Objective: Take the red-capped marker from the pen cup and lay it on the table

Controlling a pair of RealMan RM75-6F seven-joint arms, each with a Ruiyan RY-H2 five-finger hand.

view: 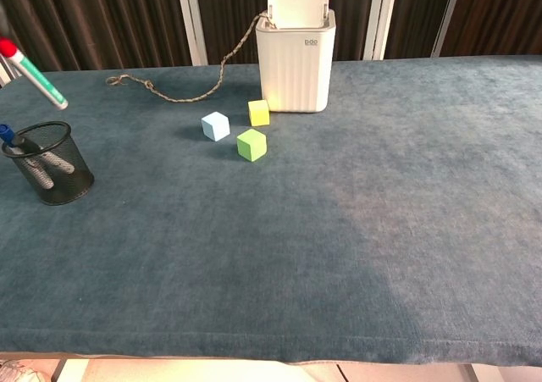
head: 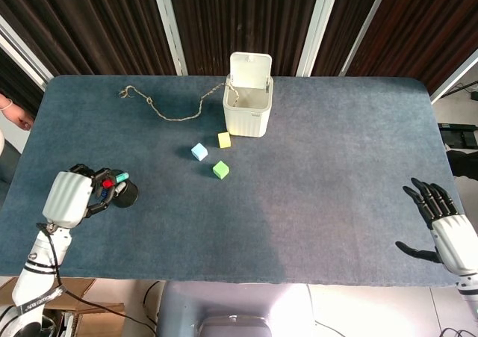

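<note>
One left robot hand [head: 75,195] gripping red-capped marker [view: 32,73] above pen cup [view: 48,163], right robot hand [head: 444,229] spread, holding nothing

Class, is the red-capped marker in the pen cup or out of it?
Out. The left robot hand holds the red-capped marker in the air, clear above the pen cup.

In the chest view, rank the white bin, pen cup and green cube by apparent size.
1. white bin
2. pen cup
3. green cube

The bin sits farthest back yet looks largest, so that ranking is safe; the cup is nearest the camera.

Red-capped marker [view: 34,75], black mesh pen cup [view: 51,163], white bin [view: 295,58], blue table [view: 339,229]
</note>
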